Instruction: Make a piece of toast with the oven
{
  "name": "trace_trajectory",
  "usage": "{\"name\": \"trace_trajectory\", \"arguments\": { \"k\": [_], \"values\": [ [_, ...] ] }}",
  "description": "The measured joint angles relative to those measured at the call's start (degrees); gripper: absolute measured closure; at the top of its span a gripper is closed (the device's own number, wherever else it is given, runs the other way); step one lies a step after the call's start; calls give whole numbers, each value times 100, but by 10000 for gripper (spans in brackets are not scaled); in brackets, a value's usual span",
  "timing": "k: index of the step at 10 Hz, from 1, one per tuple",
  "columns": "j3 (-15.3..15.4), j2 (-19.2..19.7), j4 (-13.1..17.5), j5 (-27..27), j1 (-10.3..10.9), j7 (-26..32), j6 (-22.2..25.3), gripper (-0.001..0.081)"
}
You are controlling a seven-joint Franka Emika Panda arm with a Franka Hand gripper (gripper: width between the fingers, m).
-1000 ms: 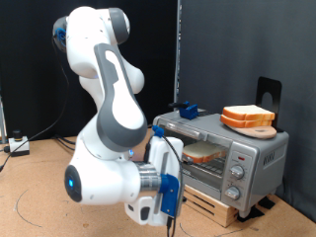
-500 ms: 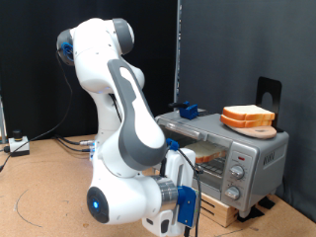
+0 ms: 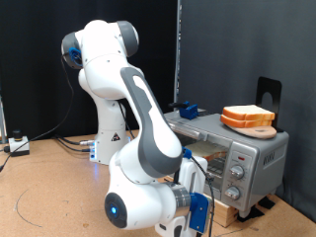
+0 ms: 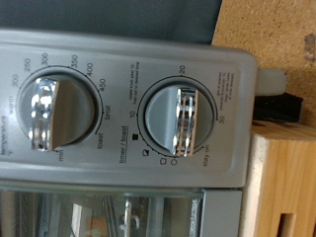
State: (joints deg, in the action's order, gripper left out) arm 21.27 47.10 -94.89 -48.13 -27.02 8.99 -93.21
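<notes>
The oven point(image 3: 229, 156) sits at the exterior view's right, on a wood stand point(image 3: 225, 209); a pile of bread point(image 3: 248, 118) rests on a board on top of the oven, and a slice point(image 3: 202, 152) lies inside it behind the door; the knobs point(image 3: 237, 170) run down the oven's right end. The arm point(image 3: 138, 138) stands to the left and bends down in front of the oven; the wrist view shows two knobs point(image 4: 180, 120) side by side.

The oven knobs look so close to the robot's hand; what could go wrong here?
1. The end effector sits low before the oven; its fingers don't show, so a turn might slip off the timer knob.
2. The neighbouring temperature knob could get bumped.
3. The arm could jolt the oven and shift the bread stack on top.
</notes>
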Motion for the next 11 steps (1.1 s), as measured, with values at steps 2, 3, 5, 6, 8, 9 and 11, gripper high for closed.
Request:
{"name": "trace_trajectory", "arguments": {
  "k": [2,3,5,6,8,9,11],
  "values": [
    [56,4,-137,-54,58,15,-161,-1],
    [78,7,-197,-73,88,19,-226,-1],
    [129,18,-298,-87,149,82,-312,-1],
    [174,26,-349,-122,172,120,-372,-1],
    [268,59,-407,-214,223,141,-522,-1],
    [301,76,-421,-236,249,141,-608,-1],
    [337,90,-442,-251,281,141,-670,88]
  ]
}}
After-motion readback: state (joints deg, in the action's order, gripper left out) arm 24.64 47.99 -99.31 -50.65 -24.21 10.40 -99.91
